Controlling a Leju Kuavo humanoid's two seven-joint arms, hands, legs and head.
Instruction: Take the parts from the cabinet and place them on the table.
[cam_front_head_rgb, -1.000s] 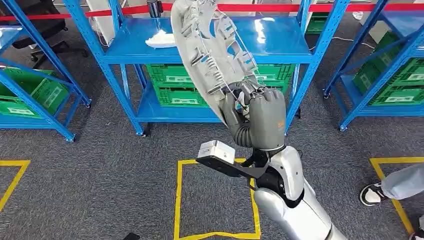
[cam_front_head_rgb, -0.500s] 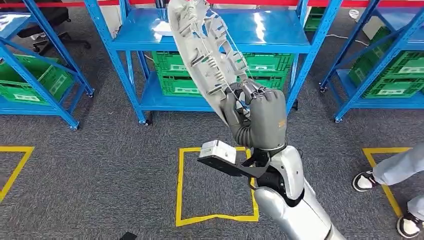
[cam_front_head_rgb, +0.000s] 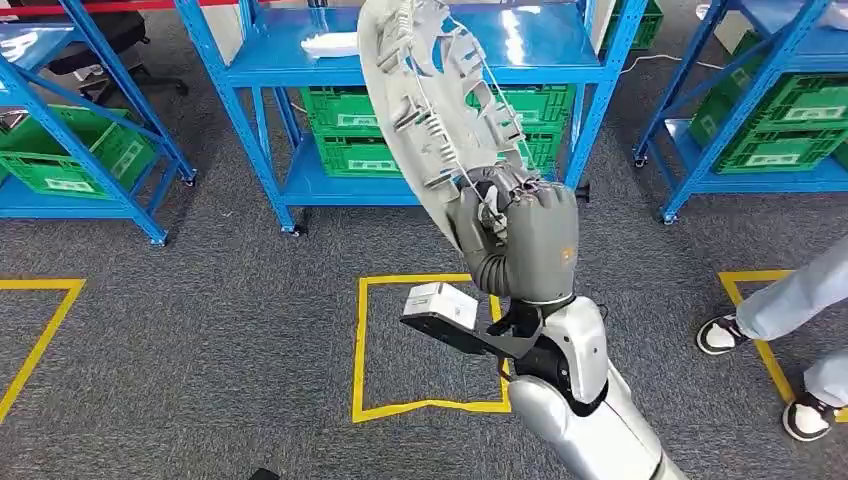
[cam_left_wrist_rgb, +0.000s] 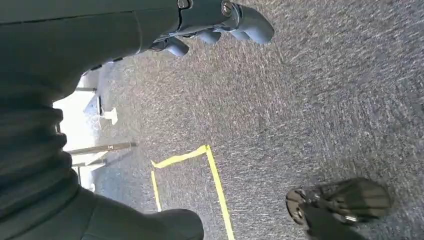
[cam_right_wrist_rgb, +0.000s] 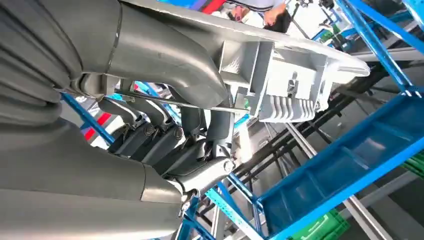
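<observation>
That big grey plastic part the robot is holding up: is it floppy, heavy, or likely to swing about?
The grey part is probably stiff: it stands up straight above the right hand without sagging. It seems light for its size, being a thin ribbed shell with open cut-outs. Held only at its lower end, it may well sway or twist in the grip.

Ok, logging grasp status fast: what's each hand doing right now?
Left hand: holds nothing; open or shut cannot be told.
Right hand: holding the long grey ribbed plastic part.
</observation>
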